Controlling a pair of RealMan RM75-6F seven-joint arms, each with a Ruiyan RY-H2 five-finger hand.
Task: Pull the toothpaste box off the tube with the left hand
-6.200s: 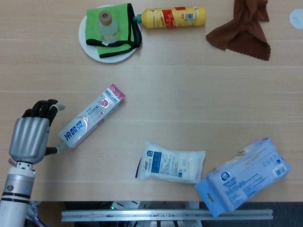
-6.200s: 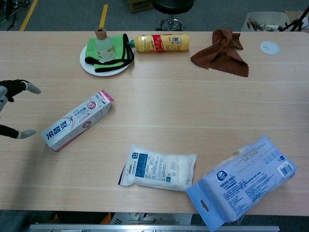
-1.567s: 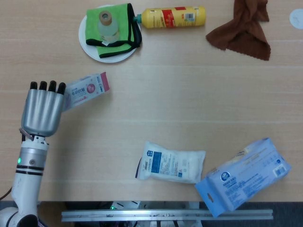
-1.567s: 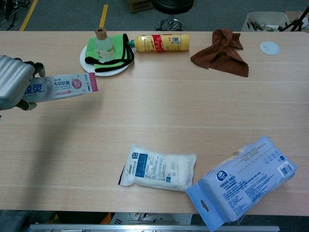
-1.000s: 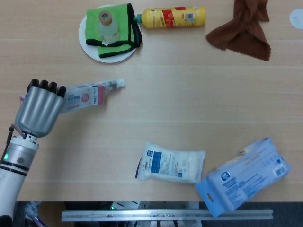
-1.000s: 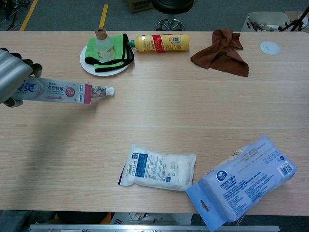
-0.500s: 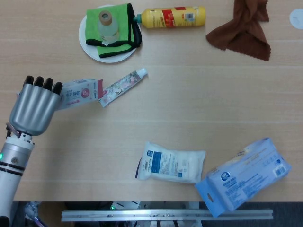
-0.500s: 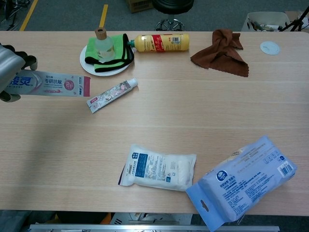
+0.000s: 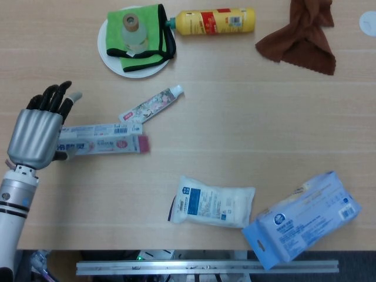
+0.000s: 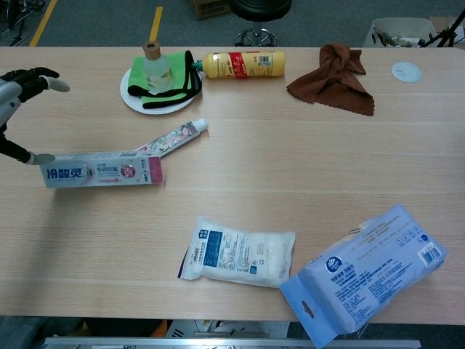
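The toothpaste box (image 9: 101, 140) (image 10: 102, 171) lies flat on the table at the left, its pink end pointing right. The tube (image 9: 151, 104) (image 10: 171, 138) is out of the box and lies slanted just beyond it, its flat end by the box's top edge and its white cap up and to the right. My left hand (image 9: 36, 132) (image 10: 16, 86) is at the box's left end with fingers spread and nothing in it. Its thumb tip sits right by the box's corner. The right hand shows in neither view.
At the back stand a white plate (image 9: 111, 61) with a green cloth and a small bottle, a yellow bottle (image 9: 214, 21) on its side, and a brown cloth (image 9: 302, 35). A white packet (image 9: 212, 201) and a blue wipes pack (image 9: 302, 218) lie near the front edge.
The left hand held the box raised; now its fingers have spread and the box lies on the table. The tube, which slid out a moment before, stays where it landed.
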